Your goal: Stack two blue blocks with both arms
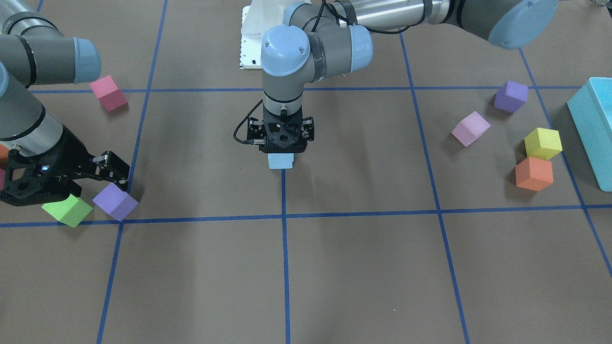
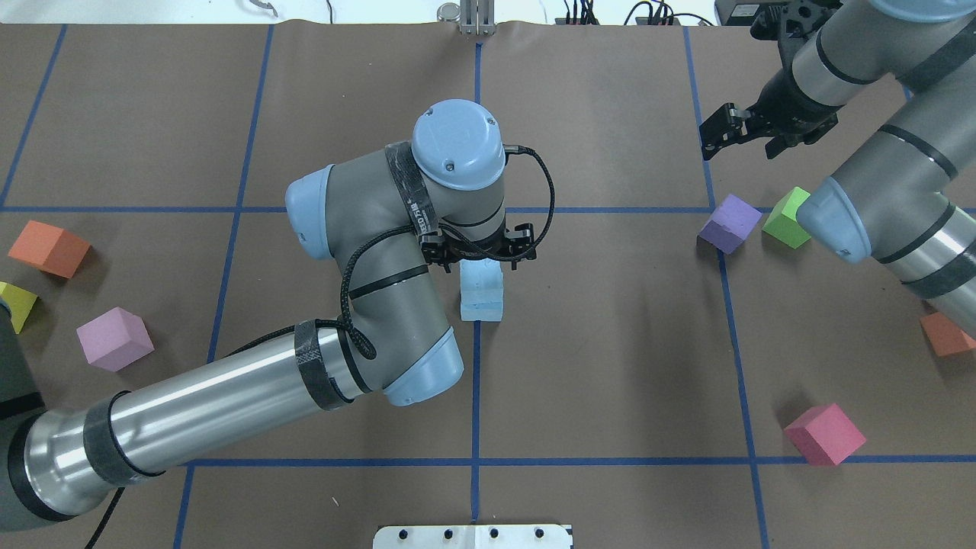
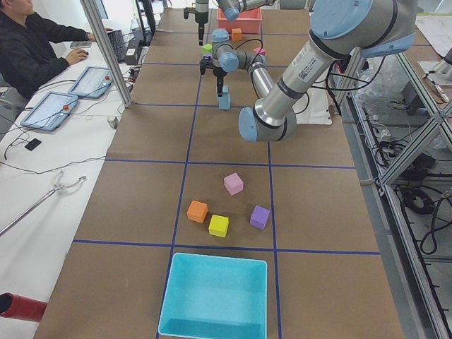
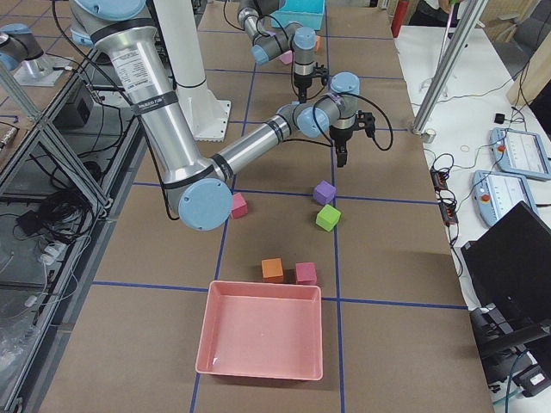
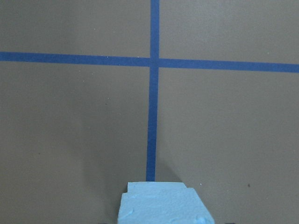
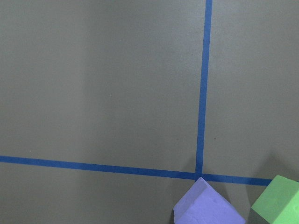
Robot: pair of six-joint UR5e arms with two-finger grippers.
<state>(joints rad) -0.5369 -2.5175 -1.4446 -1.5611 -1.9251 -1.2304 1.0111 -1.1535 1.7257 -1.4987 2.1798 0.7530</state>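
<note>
The two blue blocks stand stacked at the table's middle on a blue tape line. The lower one (image 1: 280, 161) shows under my left gripper (image 1: 282, 149). In the overhead view the stack (image 2: 482, 293) is a short column, and the left gripper (image 2: 480, 263) hovers just above its upper block, fingers wide open, not gripping it. The left wrist view shows the blue block (image 5: 163, 205) at the bottom edge. My right gripper (image 2: 738, 146) is open and empty, far off to the side above a purple cube (image 2: 730, 223) and a green cube (image 2: 787, 217).
A red-pink cube (image 1: 109, 93), purple cube (image 1: 510, 95), lilac cube (image 1: 471, 128), yellow cube (image 1: 542, 143) and orange cube (image 1: 533, 173) lie scattered. A teal bin (image 1: 593, 129) stands at one end and a pink tray (image 4: 263, 335) at the other. A seated operator (image 3: 32, 49) is beside the table.
</note>
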